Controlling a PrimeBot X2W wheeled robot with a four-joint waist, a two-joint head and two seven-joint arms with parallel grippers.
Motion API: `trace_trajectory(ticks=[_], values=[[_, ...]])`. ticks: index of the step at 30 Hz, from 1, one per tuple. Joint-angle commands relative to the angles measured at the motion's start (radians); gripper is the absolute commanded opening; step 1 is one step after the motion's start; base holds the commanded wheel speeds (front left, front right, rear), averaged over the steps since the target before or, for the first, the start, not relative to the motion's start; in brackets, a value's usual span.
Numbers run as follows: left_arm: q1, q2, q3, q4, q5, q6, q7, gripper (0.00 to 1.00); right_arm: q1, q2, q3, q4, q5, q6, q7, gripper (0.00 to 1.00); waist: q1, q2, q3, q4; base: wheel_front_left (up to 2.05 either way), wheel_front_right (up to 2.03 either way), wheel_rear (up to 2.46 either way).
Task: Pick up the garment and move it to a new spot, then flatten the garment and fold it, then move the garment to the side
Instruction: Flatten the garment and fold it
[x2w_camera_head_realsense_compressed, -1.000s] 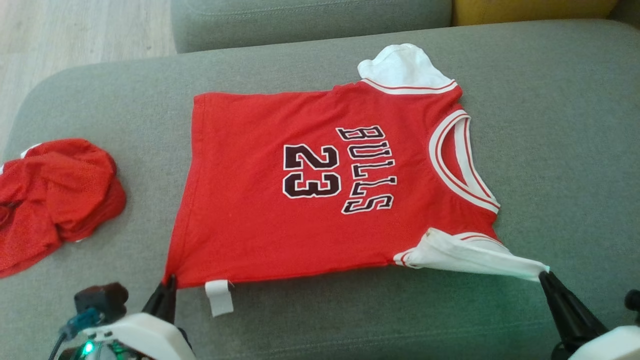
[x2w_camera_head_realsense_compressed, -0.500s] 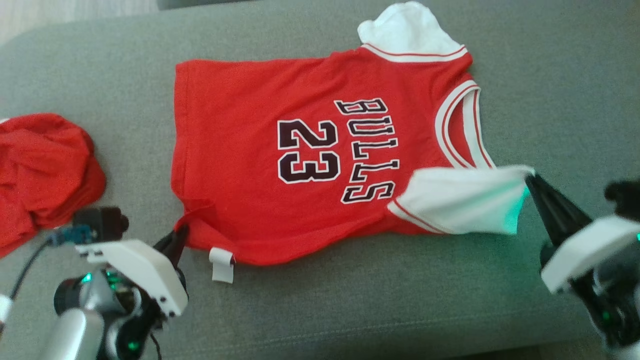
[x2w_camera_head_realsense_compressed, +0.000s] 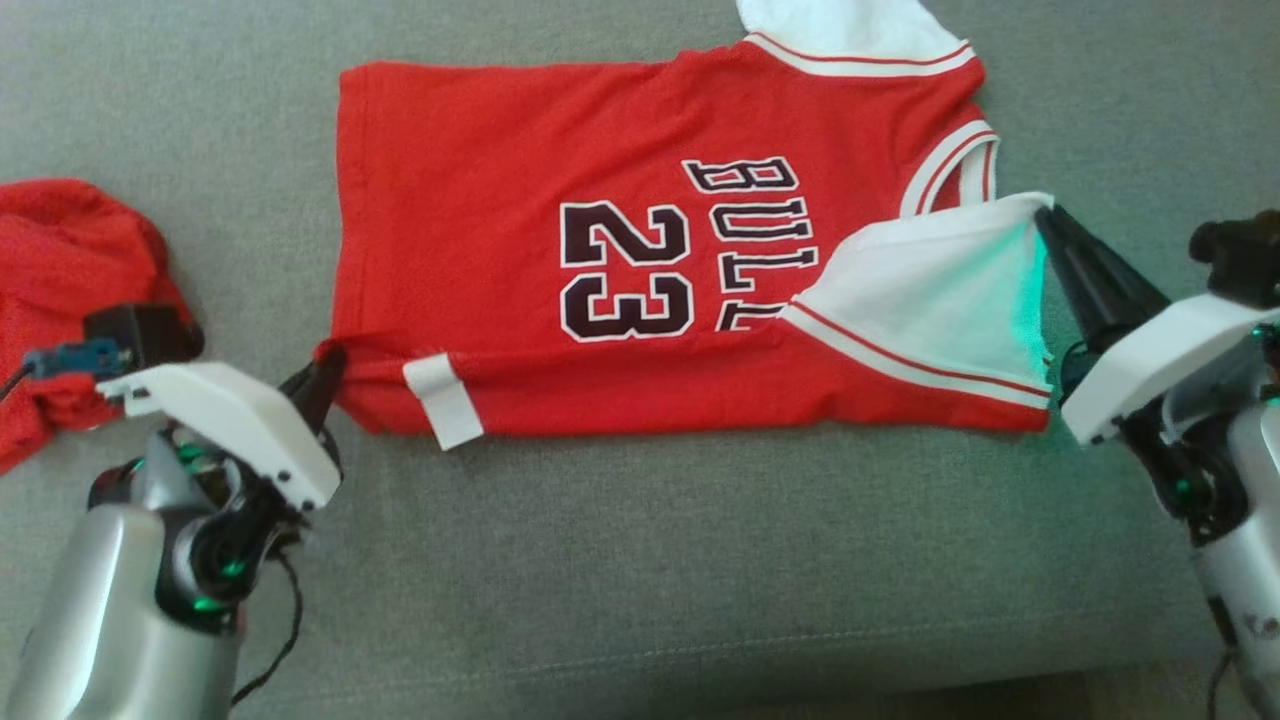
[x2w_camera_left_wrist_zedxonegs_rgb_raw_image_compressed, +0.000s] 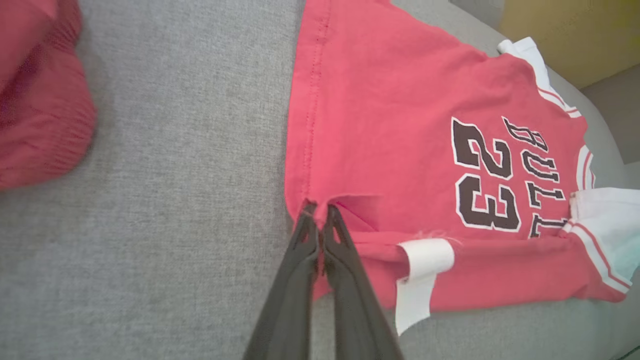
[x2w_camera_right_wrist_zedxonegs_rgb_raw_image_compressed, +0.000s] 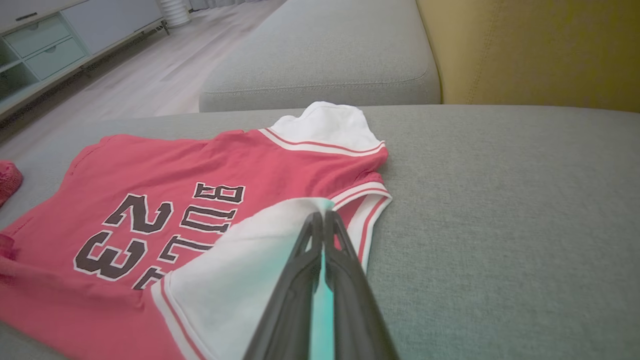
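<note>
Jersey lay print-up on the sofa, near edge doubled over, left end effector clamped on its near-left hem corner, right end effector clamped on the white sleeve held over the lettering, crumpled red cloth at left.

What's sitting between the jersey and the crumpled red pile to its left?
Bare grey cushion, plainest in the left wrist view. In the head view the left gripper, shut on a hem corner of the jersey, stands at that gap's edge.
</note>
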Motion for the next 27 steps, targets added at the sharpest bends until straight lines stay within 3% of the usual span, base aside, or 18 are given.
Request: trace_trajectory(ticks=[1,2,3,4,5,6,12,17,21,27], values=[[-0.051,0.014,0.046,-0.021,-0.002,-0.009,-0.011,0.00,-0.024,-0.026,0.014,-0.017,0.011,0.004,-0.020,0.00,-0.0001,0.0000,0.009,0.005,0.00,0.00,0.00],[-0.061,0.012,0.043,-0.004,0.000,-0.012,-0.017,0.00,-0.035,-0.023,0.019,0.001,0.021,0.004,-0.041,0.00,-0.0001,0.0000,0.013,0.006,0.00,0.00,0.00],[-0.069,0.008,0.041,0.012,0.001,-0.017,-0.025,0.13,-0.045,-0.022,0.025,0.020,0.027,0.004,-0.060,0.00,-0.0001,0.0000,0.016,0.006,0.00,0.00,0.00],[-0.076,-0.001,0.041,0.026,-0.001,-0.019,-0.037,0.42,-0.050,-0.021,0.034,0.037,0.031,0.004,-0.076,0.37,-0.0001,0.0000,0.018,0.006,0.00,0.00,0.00],[-0.081,-0.006,0.038,0.036,0.004,-0.022,-0.053,1.00,-0.054,-0.015,0.037,0.053,0.039,0.004,-0.095,0.86,-0.0001,0.0000,0.021,0.006,0.00,0.00,0.00],[-0.086,-0.010,0.036,0.043,0.012,-0.026,-0.075,1.00,-0.056,-0.012,0.040,0.066,0.042,0.004,-0.116,1.00,-0.0001,0.0000,0.023,0.006,0.00,0.00,0.00],[-0.079,-0.027,0.033,0.050,0.118,-0.025,-0.312,1.00,-0.031,0.019,0.012,0.098,-0.005,0.004,-0.280,1.00,-0.0001,0.0000,0.023,0.005,0.00,0.00,0.00],[-0.039,-0.039,0.009,0.016,0.262,0.015,-0.562,1.00,0.043,0.070,-0.079,0.047,-0.116,0.004,-0.382,1.00,-0.0001,0.0000,0.003,0.007,0.00,0.00,0.00],[0.026,-0.055,-0.019,-0.011,0.337,0.053,-0.681,1.00,0.149,0.133,-0.147,-0.035,-0.186,0.004,-0.384,1.00,-0.0001,0.0000,-0.027,0.008,0.00,0.00,0.00],[0.140,-0.063,-0.054,-0.031,0.395,0.080,-0.740,1.00,0.317,0.220,-0.197,-0.155,-0.240,0.004,-0.318,1.00,-0.0001,0.0000,-0.073,0.002,0.00,0.00,0.00]])
